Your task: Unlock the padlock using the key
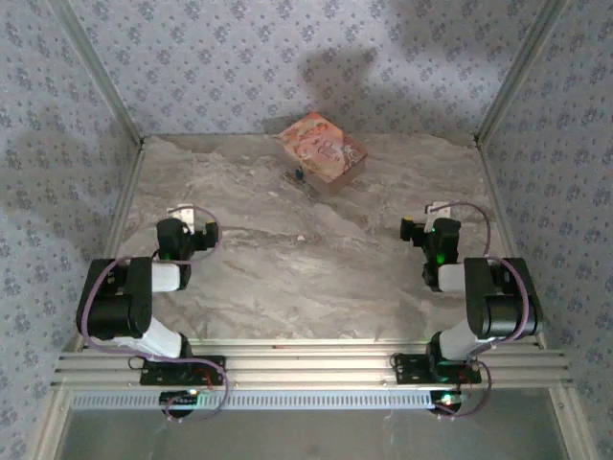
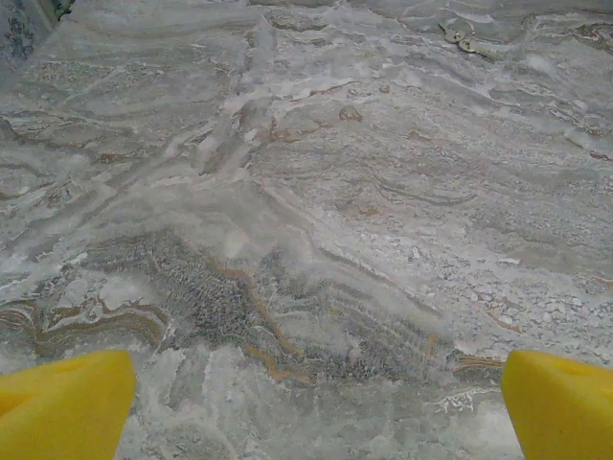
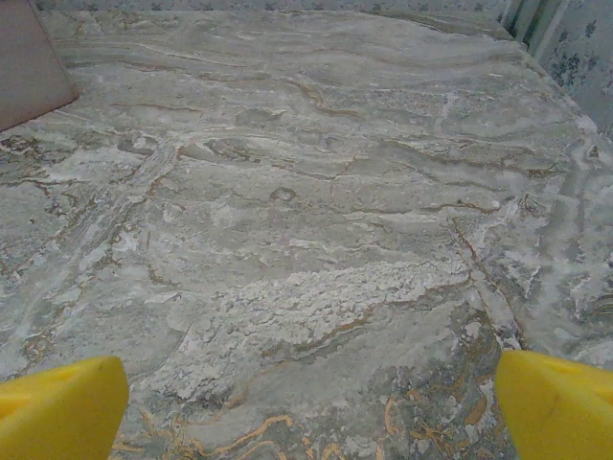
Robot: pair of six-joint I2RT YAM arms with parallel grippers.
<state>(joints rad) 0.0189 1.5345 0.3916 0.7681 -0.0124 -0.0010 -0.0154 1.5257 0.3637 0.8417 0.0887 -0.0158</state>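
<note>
— Beside the box (image 1: 323, 151), far across the table (image 1: 287, 278), the key (image 1: 298, 175) is lying: tiny, plain metal.
— End effectors?
— Both are hanging released: left end effector (image 2: 316, 402), right end effector (image 3: 311, 407), yellow fingers (image 2: 57, 402) wide apart.

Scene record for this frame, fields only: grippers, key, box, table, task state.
left gripper: open, yellow fingers wide apart, nothing between them, above the table
right gripper: open, nothing between its fingers
box: pink, lying flat at the far middle of the table
key: small plain metal item beside the box's near-left edge; too small to tell contact
table: marble-patterned top
task state: nothing grasped yet, both arms near their bases
</note>
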